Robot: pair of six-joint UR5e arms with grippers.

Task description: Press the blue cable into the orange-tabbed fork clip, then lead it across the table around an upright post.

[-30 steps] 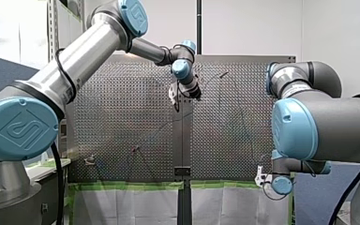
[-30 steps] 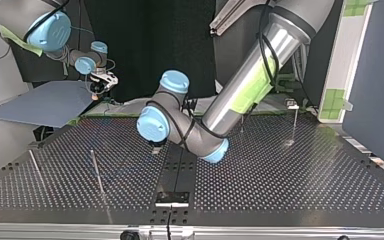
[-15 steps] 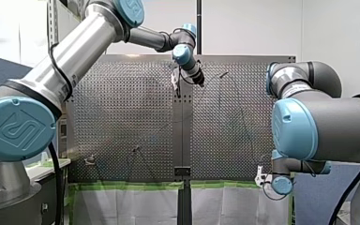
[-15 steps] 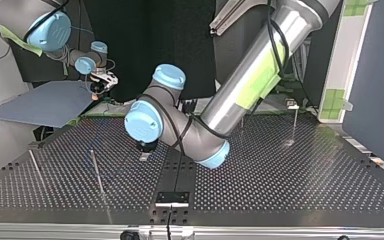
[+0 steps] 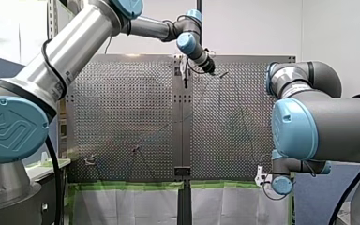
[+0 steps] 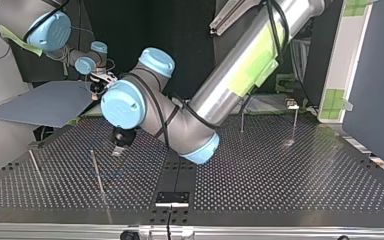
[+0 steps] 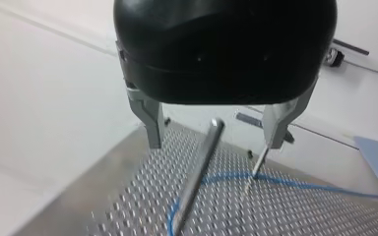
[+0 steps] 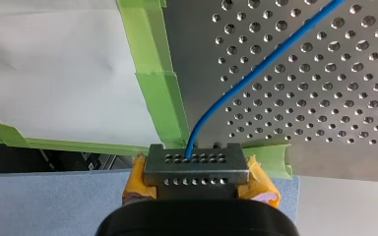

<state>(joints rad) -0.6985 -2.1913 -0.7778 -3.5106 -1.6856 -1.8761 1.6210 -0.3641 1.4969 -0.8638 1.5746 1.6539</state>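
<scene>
The left tool's (image 7: 215, 142) fingers stood apart, an upright post (image 7: 197, 172) showing between them, the blue cable (image 7: 295, 183) curving past it across the perforated worktop (image 7: 285, 211). The right tool (image 8: 197, 172) was clamped on the cable at the worktop's edge.

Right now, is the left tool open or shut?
Open: in the left wrist view the fingers of my left tool stand apart, a post seen between.

Robotics lab: two industrial arms (image 5: 65, 56) flank a perforated metal table (image 5: 122, 117) edged with green tape (image 5: 122, 186).

White wall (image 5: 253, 28), dark blue partition (image 6: 375, 90)
</scene>
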